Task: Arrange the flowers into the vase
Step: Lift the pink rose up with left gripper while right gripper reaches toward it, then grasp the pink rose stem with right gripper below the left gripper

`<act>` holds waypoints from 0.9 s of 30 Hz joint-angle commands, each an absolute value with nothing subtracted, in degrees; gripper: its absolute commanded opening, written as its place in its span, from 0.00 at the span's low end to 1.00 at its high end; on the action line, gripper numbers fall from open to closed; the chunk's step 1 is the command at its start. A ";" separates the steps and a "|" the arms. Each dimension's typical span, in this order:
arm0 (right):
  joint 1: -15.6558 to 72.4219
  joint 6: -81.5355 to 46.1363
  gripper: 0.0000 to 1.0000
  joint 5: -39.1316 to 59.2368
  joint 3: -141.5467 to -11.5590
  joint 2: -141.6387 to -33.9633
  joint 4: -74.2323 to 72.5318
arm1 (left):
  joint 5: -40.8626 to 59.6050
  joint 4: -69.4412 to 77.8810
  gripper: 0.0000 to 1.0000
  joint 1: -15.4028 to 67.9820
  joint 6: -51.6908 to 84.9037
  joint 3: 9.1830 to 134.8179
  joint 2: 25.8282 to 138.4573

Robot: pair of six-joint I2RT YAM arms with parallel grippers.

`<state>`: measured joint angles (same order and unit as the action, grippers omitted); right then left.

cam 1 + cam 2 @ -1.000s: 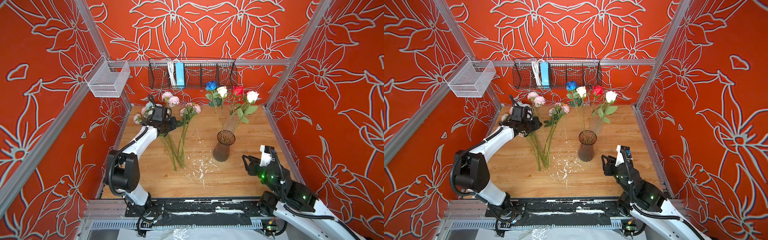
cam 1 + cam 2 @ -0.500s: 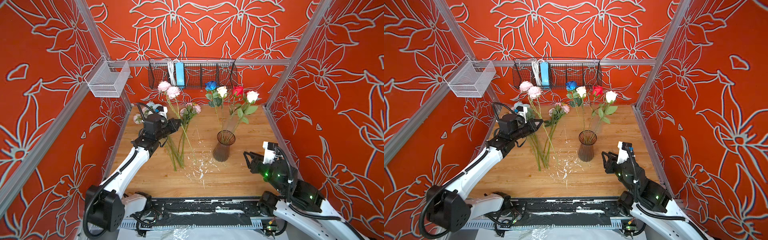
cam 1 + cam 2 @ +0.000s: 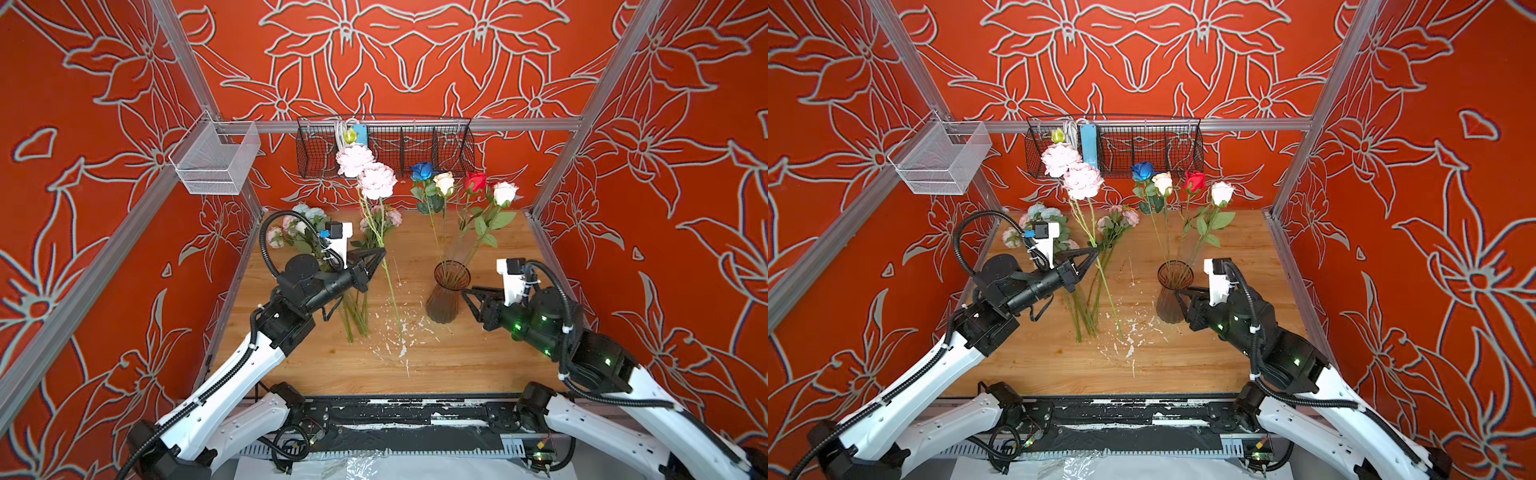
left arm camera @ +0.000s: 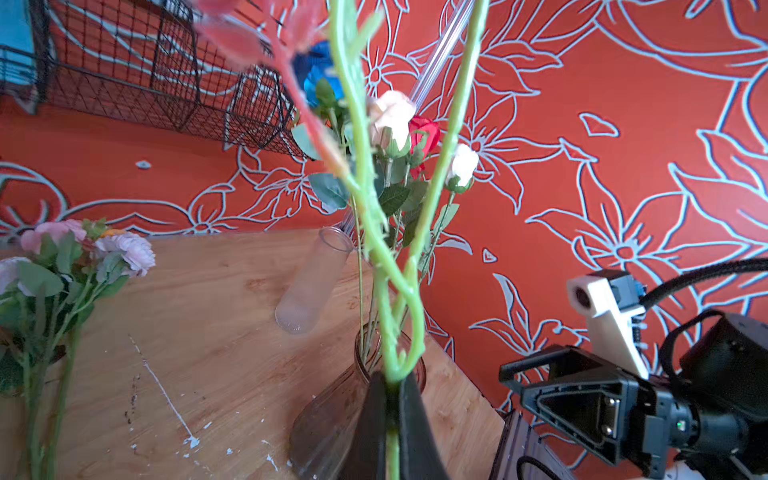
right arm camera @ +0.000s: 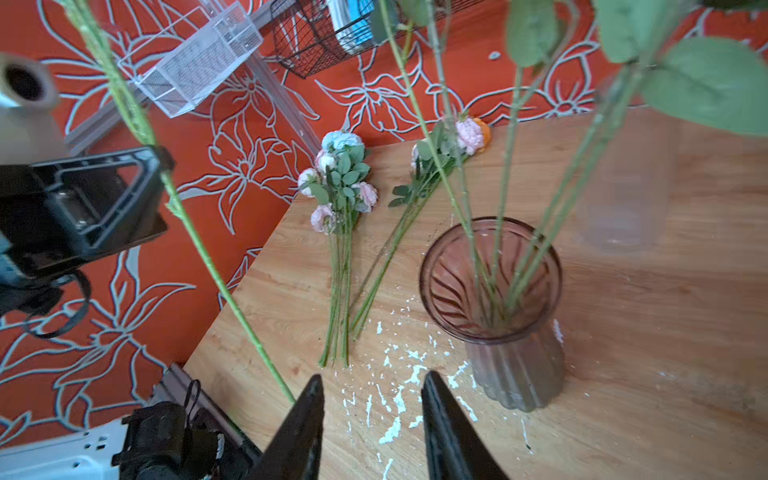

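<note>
Clamping the stem of a pink peony spray [image 3: 376,181], blooms up, in the left gripper [image 3: 377,252], over the bench [image 3: 478,365] between the vase [image 3: 445,301] and the bunches [image 3: 297,232] lying toward the back-left corner — hovering the right gripper [image 3: 465,292], half-parted and empty, just beside that vase of four roses [image 3: 444,183].

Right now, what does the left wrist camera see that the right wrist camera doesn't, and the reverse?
Only the left wrist view shows the rose blooms above the vase. Only the right wrist view shows the white mesh basket. Both show the vase, loose flowers lying on the table, and the green stem pinched in the left gripper.
</note>
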<state>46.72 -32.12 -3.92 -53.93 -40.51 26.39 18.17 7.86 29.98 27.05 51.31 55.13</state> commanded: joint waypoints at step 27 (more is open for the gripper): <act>52.30 -20.96 0.39 6.09 -68.19 -68.35 17.15 | 29.21 14.38 0.00 32.26 32.59 51.56 60.72</act>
<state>51.86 -21.69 4.82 -66.06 -67.90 19.40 27.81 11.40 31.94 31.66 51.31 61.65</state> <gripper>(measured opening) 0.401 0.059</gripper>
